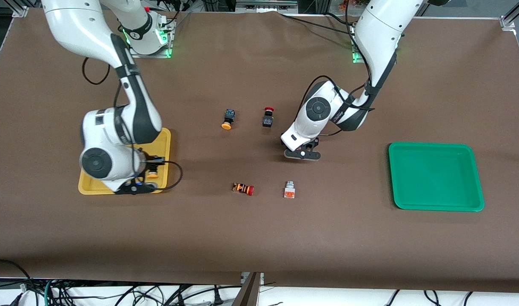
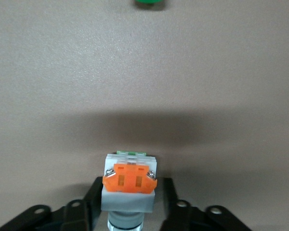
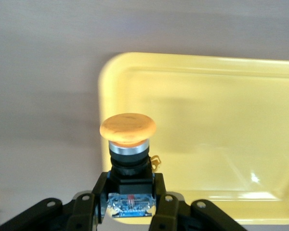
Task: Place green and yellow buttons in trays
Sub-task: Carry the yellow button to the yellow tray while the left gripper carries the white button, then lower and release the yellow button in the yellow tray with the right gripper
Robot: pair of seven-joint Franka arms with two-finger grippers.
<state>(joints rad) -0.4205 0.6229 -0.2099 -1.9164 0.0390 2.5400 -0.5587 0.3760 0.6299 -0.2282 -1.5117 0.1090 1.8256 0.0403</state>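
My right gripper [image 1: 148, 176] is over the yellow tray [image 1: 164, 140], shut on a black-bodied button with an orange-yellow cap [image 1: 152, 173]. The right wrist view shows that button [image 3: 128, 129] between the fingers [image 3: 131, 182] above the tray [image 3: 212, 144]. My left gripper [image 1: 302, 155] is over the table's middle. In the left wrist view it [image 2: 131, 186] is closing on a white-bodied button with orange marks [image 2: 130, 179]. A second orange-yellow-capped button [image 1: 227, 119] and a second white-bodied button [image 1: 289, 190] lie on the table. The green tray [image 1: 436, 176] sits toward the left arm's end and holds nothing.
A black-bodied red-capped button [image 1: 268, 117] stands beside the orange-yellow-capped one. An orange-striped red-capped button [image 1: 243, 188] lies beside the white one on the table. A brown mat [image 1: 259, 238] covers the table.
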